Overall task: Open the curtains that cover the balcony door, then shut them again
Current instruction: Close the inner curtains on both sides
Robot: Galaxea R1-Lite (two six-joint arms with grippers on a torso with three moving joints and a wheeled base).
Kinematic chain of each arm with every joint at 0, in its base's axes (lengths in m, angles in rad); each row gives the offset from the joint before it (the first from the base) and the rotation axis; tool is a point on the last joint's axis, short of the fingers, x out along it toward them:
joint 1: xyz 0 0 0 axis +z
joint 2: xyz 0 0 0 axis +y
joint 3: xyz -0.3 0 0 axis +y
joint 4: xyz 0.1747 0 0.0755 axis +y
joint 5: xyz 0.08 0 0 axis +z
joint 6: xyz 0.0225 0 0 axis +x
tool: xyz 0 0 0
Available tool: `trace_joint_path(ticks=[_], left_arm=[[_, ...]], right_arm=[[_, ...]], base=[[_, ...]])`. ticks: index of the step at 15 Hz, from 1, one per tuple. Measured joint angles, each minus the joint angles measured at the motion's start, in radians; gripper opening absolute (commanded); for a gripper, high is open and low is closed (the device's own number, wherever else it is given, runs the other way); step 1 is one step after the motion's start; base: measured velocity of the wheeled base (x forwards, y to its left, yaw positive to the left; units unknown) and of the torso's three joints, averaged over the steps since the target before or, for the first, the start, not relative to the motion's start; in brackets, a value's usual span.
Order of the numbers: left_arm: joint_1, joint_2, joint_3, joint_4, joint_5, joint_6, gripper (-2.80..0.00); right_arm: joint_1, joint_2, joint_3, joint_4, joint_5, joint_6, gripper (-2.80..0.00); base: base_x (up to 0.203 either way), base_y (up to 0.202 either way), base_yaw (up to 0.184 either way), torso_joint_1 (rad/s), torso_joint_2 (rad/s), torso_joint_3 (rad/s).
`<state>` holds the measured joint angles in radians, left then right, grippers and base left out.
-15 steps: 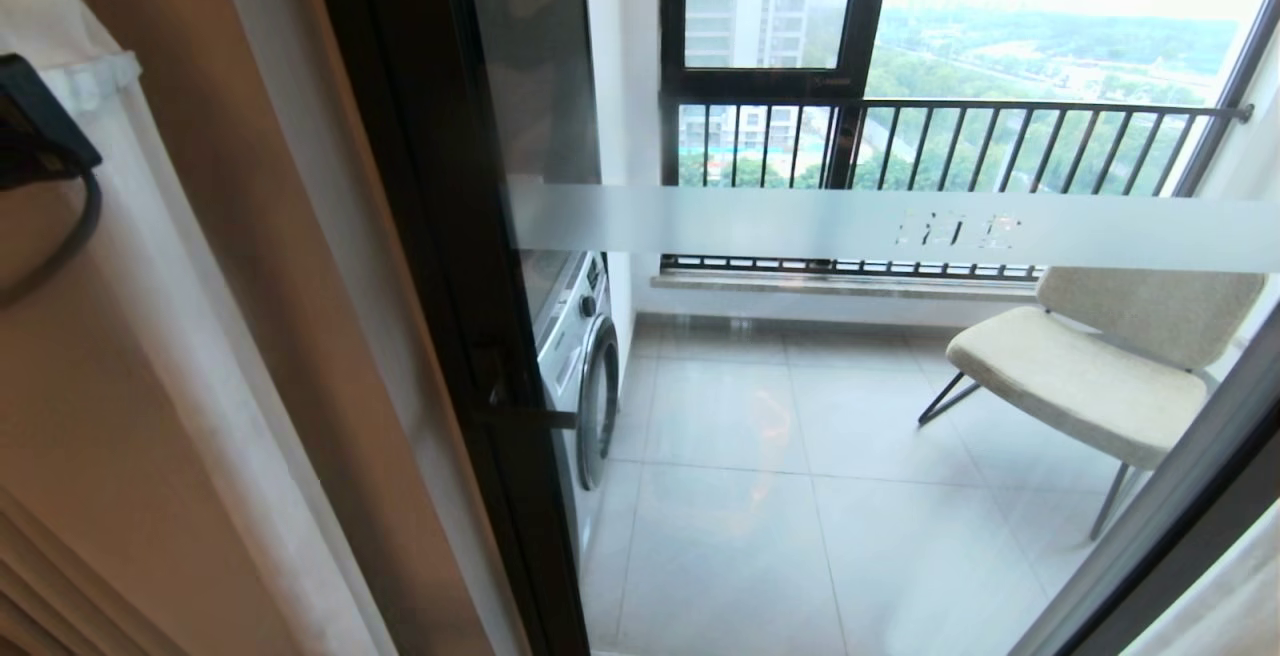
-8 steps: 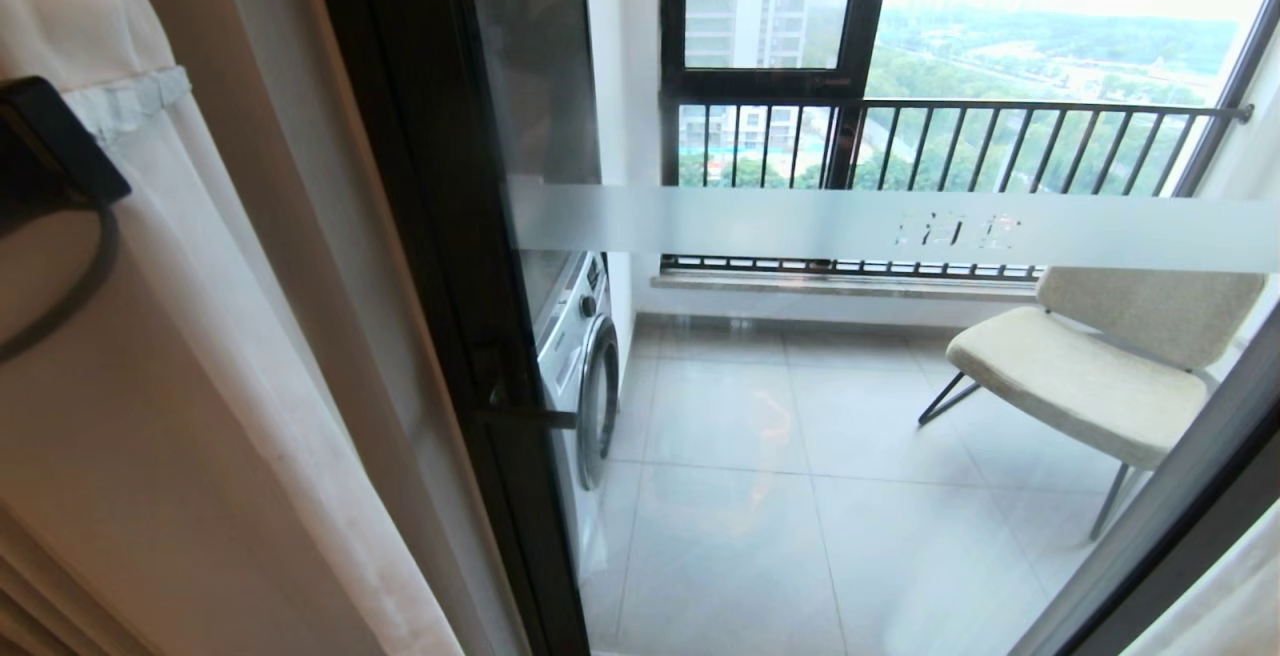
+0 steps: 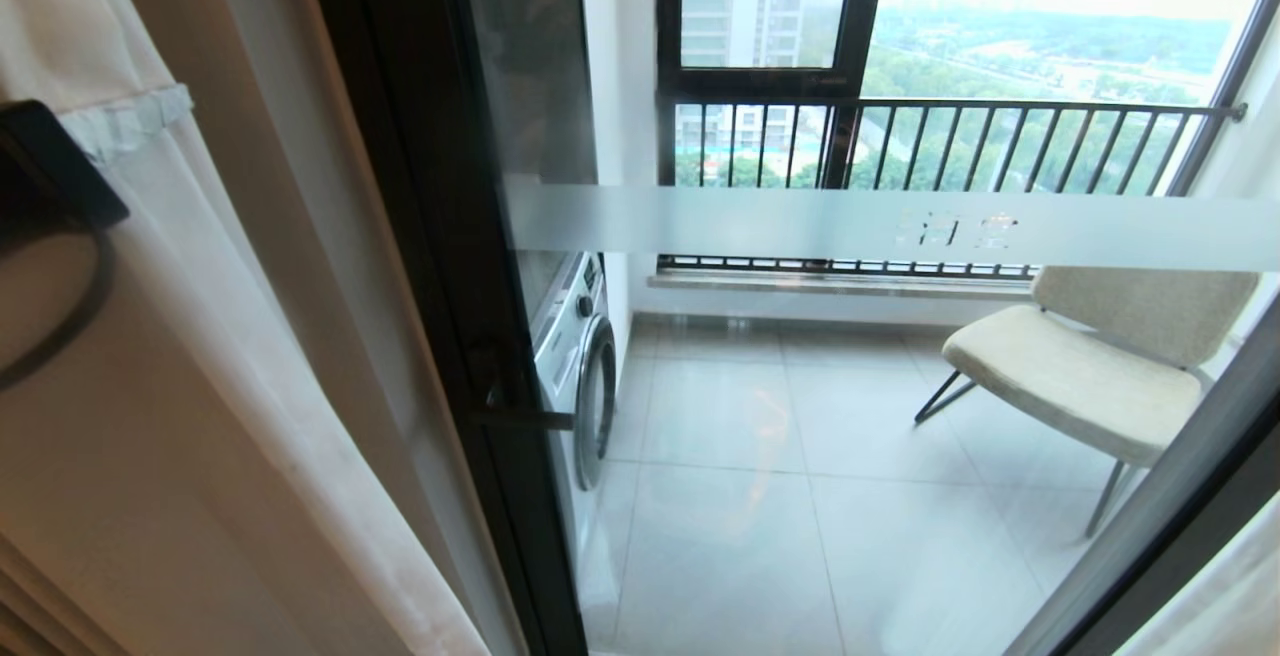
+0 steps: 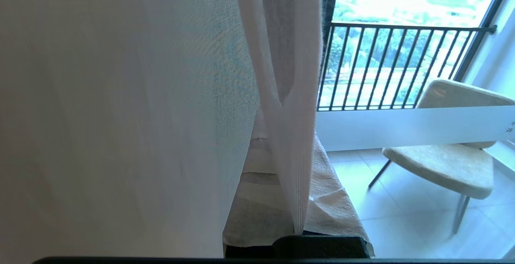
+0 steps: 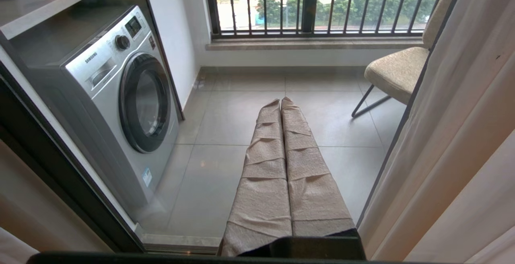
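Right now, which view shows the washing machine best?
Right wrist view: the washing machine shows whole, with door, dial and drawer. Head view shows only a front sliver behind the balcony door frame. Left wrist view: hidden by the curtains.

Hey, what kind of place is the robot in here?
Probably a high-rise apartment, at a glazed balcony door: beyond it stand a washing machine and a chair, with a barred railing overlooking trees.

The thin see-through cream-white sheer curtain (image 4: 120, 107) hangs in folds draped over the left end effector (image 4: 277, 163), one fold pinched between its shut fingers. The balcony door (image 3: 470, 266), clear glass in a dark metal frame with a frosted white band, stands just beyond the end effector, uncovered.
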<state>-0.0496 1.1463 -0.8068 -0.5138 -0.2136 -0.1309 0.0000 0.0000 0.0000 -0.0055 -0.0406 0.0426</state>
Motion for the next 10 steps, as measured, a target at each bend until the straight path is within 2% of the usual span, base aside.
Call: trace_joint_path(ticks=[10], left_arm=[[0.001,-0.008,0.018,-0.002,-0.019,0.0,-2.8]], right_arm=[[0.0,0.0,0.0,0.0,0.0,0.0,-2.8]], base=[[0.0,-0.182,0.003,0.003,0.0,0.003]])
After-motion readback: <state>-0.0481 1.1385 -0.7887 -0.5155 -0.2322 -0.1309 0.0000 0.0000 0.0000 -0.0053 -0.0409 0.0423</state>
